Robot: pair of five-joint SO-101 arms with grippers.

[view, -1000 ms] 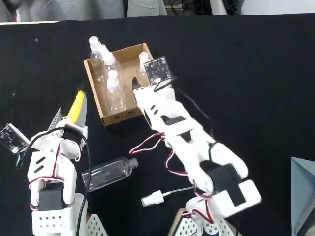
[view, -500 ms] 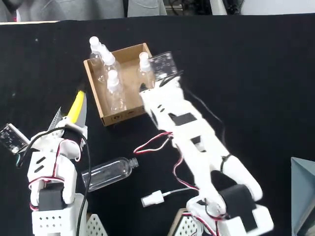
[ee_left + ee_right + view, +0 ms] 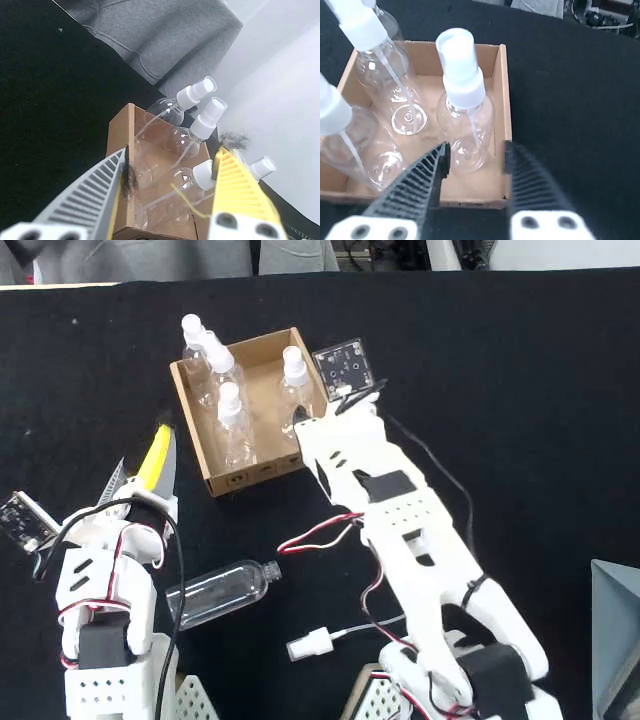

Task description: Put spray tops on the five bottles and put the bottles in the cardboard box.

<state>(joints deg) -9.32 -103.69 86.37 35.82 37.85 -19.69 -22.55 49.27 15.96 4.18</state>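
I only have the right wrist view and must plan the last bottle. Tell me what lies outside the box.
Observer: A bare bottle lies on its side on the table, no top on it.
Operator: Locate its spray top.
Observer: A loose spray top lies on the table off that bottle's neck end, apart from it, tube trailing.
Operator: Count the box.
Observer: Four topped bottles are in the cardboard box.
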